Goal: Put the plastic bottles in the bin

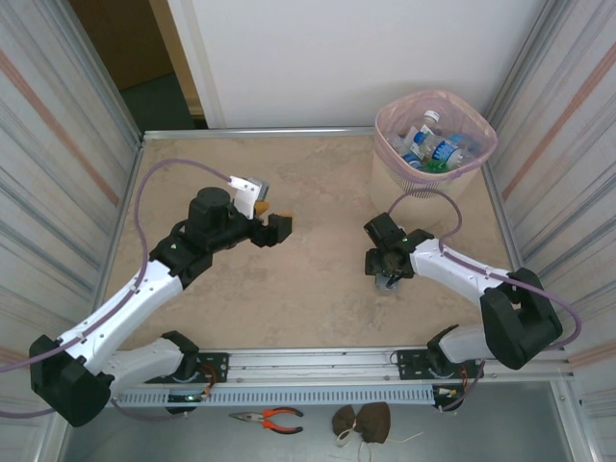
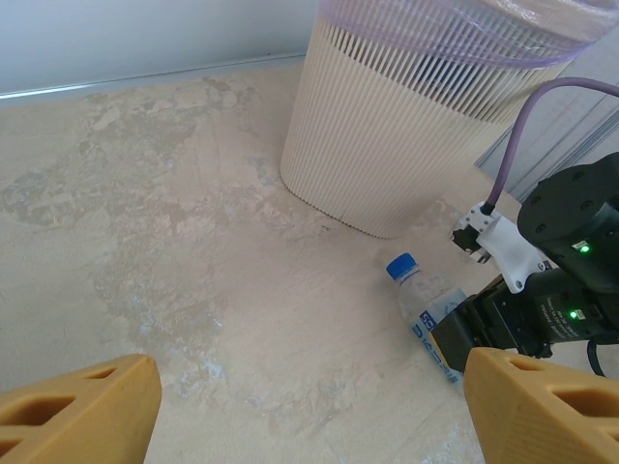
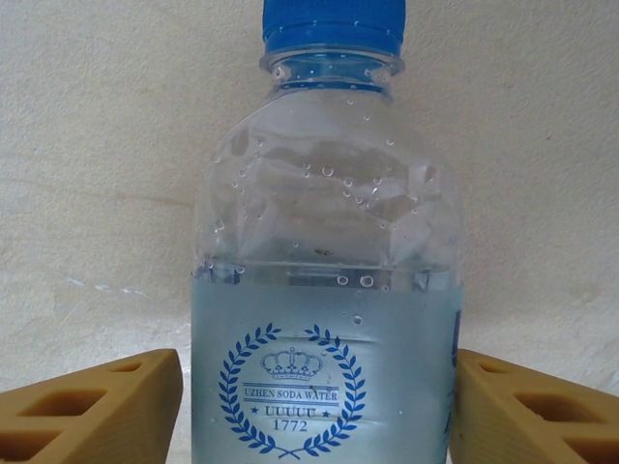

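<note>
Worktop (image 1: 318, 192) first, with the bin (image 1: 387, 123) parked at its far right corner, inside the right arm's reach, pink liner folded over the rim to hold the bag open. Already loaded with a heap of plastic bottles (image 1: 433, 146), mostly blue caps and labels plus some green. Left arm folded back at mid-left, left hand (image 1: 276, 227) hovering above bare worktop, spread wide, nothing between the fingers. Probably parked there to stay out of the right arm's lane while giving a side look at the pickup through the left wrist camera. Right hand (image 1: 389, 262) down low just in front of the bin, over one clear bottle (image 2: 428, 307) lying on its side on the worktop, near the bin wall but apart from it. Looks like the only one left outside. In the right wrist view, fingers (image 3: 92, 411) set one each side of the label band, a sliver of gap on one side, so straddling rather than clamped by the look of it. Sensible spot to grip, as a guess: straighter and stiffer than the dented shoulder above. Blue cap (image 2: 400, 265) pointing ahead of the hand, clear of the fingers. Next, as a judgement only: close, lift over the rim, release. Watch for the thin wall squashing or squirting out under the squeeze.
</note>
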